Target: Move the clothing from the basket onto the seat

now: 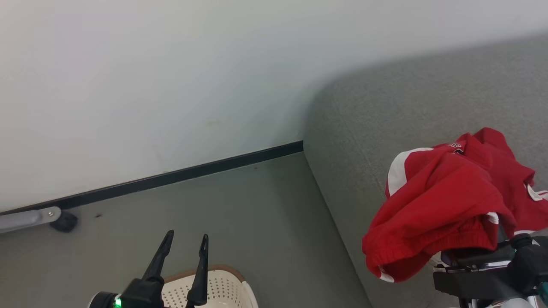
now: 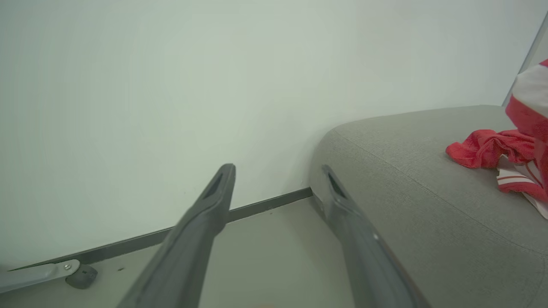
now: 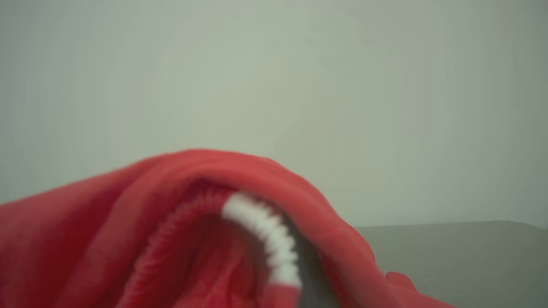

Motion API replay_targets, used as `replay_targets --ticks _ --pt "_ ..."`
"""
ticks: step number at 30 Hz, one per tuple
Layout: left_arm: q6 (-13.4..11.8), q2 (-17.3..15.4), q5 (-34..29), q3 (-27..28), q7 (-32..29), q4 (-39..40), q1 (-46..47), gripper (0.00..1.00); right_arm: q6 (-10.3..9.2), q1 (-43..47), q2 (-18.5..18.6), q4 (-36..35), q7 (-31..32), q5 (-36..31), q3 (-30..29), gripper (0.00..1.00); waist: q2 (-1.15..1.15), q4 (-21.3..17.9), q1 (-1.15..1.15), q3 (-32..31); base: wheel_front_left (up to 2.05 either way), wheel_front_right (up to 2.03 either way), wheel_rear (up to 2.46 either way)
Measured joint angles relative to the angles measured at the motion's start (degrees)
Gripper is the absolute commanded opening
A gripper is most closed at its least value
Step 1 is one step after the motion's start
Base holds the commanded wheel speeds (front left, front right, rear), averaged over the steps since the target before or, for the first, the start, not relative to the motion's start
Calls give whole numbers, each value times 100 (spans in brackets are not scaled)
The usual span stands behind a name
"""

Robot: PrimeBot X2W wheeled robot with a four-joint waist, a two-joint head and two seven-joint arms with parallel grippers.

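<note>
1. Right hand (image 1: 475,262): the fingers are buried under the clothing, so the jaws cannot be seen. They are pressed together and, since the cloth hangs lifted from the hand, it is judged clamped on a fold.
2. Clothing (image 1: 441,205): a red bunch with white panels and a ribbed cuff. It is draped over the right hand and raised above the seat, near the seat's floor-side edge and well apart from its rounded corner.
3. Trailing fabric (image 2: 483,147): red cloth with striped trim lying on the seat, farther in from that edge. Whether it is a separate garment or part of the same bunch cannot be told.
4. Handling (judgement): light, limp and not fragile; it sags around whatever carries it. A pinch on a thick gathered fold or the ribbed cuff should hold best. A single thin layer may slip, and loose ends may drag.
5. Seat (image 1: 385,107): a broad grey cushion whose woven surface probably keeps dropped cloth in place.
6. Left hand (image 1: 188,237): fingers spread wide apart, holding nothing, poised above the basket.
7. Basket (image 1: 222,286): cream and perforated, standing on the floor (image 1: 257,205) near the seat's edge. Just a corner is in frame, so its contents cannot be judged.
</note>
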State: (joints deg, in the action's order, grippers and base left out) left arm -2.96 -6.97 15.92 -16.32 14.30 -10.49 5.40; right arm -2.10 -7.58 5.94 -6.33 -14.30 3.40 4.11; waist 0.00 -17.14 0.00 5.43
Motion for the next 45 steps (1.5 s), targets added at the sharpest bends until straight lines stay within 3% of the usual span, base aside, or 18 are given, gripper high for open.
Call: replay_targets --ticks 11,18,26,37,45 --pt "153 30 -256 -123 0 176 46 100 -41 37 -12 -249 0 -48 -16 0 0 -893 0 238 0 0 0" --pt "322 89 -437 -380 0 168 358 100 -151 373 -15 -483 -18 -49 -249 0 0 -1203 0 494 0 0 0" --pt "465 56 -570 -425 1 104 523 100 -241 461 -114 -649 -41 -64 -370 0 0 -1372 0 852 0 0 0" --pt "549 -36 -605 -320 1 23 563 100 -394 348 -192 -628 -41 36 -1180 0 0 -1404 0 1017 0 0 0" --pt "549 -286 -666 -207 1 157 402 100 -345 -262 -51 -417 -42 441 -1672 0 0 -1424 0 1258 0 0 0"
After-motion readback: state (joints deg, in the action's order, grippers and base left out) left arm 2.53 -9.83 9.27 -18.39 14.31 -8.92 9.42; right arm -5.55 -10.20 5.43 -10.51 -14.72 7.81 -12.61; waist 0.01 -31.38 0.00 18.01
